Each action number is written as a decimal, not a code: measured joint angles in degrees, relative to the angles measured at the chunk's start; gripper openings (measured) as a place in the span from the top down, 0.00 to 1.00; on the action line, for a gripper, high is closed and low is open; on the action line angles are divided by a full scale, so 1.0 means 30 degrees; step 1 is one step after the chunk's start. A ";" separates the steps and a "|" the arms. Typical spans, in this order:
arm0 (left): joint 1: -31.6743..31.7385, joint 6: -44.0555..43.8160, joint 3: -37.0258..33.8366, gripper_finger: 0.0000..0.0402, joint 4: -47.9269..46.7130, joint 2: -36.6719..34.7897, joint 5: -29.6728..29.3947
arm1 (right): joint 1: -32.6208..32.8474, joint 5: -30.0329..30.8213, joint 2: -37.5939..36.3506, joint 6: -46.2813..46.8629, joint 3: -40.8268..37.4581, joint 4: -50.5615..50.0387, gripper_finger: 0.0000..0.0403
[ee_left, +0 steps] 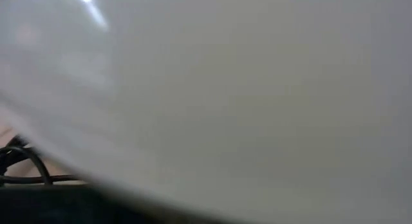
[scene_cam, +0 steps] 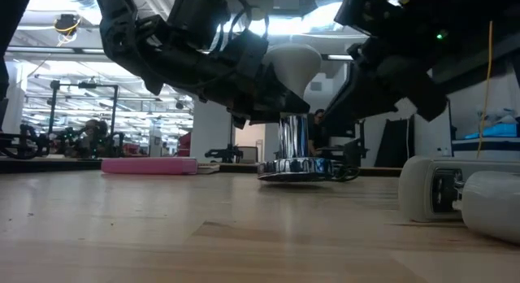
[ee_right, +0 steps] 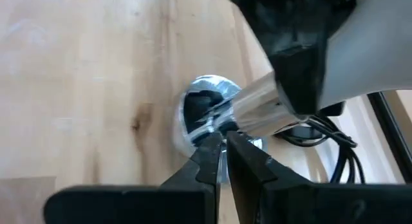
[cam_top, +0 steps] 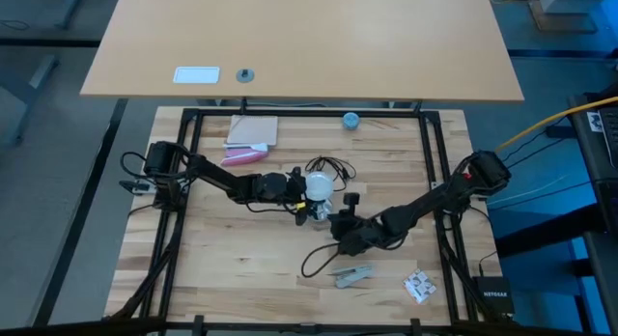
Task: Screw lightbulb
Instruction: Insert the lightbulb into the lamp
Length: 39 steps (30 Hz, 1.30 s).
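The white lightbulb (cam_top: 320,185) stands on top of a small lamp's chrome stem (scene_cam: 292,137). The stem rises from a round shiny base (scene_cam: 299,167) at the table's middle. My left gripper (cam_top: 306,188) reaches in from the table's left and is part open at the bulb, whose white surface (ee_left: 244,102) fills the left wrist view. My right gripper (ee_right: 223,145) comes in from the right, shut, with its tips close by the stem's upper part. A thin black cord (cam_top: 328,167) lies behind the lamp. My left gripper holds the bulb at its narrow lower end (ee_right: 347,79), just above the chrome stem; one dark finger (ee_right: 296,56) shows against it. The fingers come in about level from the table's left. The bulb stays upright on the stem. My right gripper's tips are close to the stem, but I cannot tell whether they touch it.
A pink object (cam_top: 241,155) and a tan pad (cam_top: 253,130) lie at the far left, and a blue cap (cam_top: 351,120) at the far edge. A silver piece (cam_top: 352,274), a small packet (cam_top: 419,286) and a cord loop (cam_top: 317,259) lie near the front. Black frame rails border the table.
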 joint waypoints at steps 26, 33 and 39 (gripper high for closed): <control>-0.0160 0.0004 0.0000 0.63 0.0059 0.0000 0.0066 | 0.0018 -0.0710 0.2269 -0.0003 0.0000 0.2219 0.93; -0.0153 0.0506 0.0000 0.63 0.0051 0.0000 0.0066 | -0.0067 -0.1611 0.2273 0.0129 0.0000 0.2223 0.91; -0.0146 0.0514 0.0007 0.63 0.0034 0.0000 0.0056 | -0.0542 -0.2381 0.2273 0.0187 0.0000 0.2267 0.76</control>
